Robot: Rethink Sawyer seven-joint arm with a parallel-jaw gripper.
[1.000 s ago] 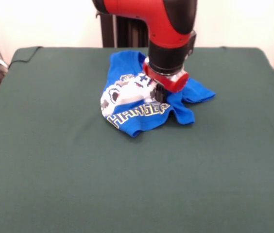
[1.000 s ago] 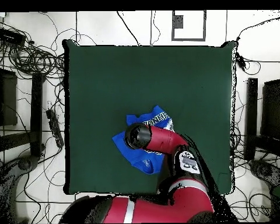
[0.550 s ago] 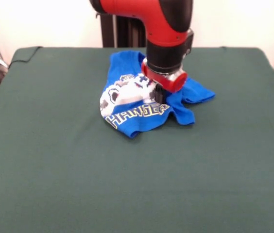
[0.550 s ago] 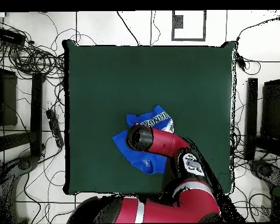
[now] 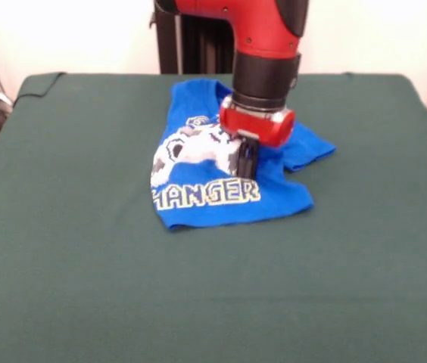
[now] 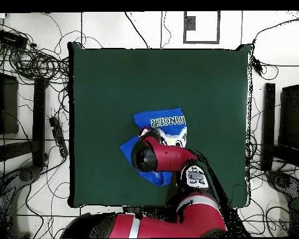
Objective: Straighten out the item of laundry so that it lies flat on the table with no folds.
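We see small bright blue short-sleeved T-shirt [image 5: 225,181] with white, grey and black pixel print and yellow-edged "HANGER" lettering, lying on large table covered in dark green felt-like cloth [image 5: 85,257], toward far middle of table. Shirt's near part spread fairly flat; part behind bunched, one sleeve sticking out to right. Red and black robot arm [image 5: 263,53] comes down over shirt; black gripper [image 5: 246,157] touches print. Gripper is closed or nearly closed; we cannot tell whether it is holding cloth.
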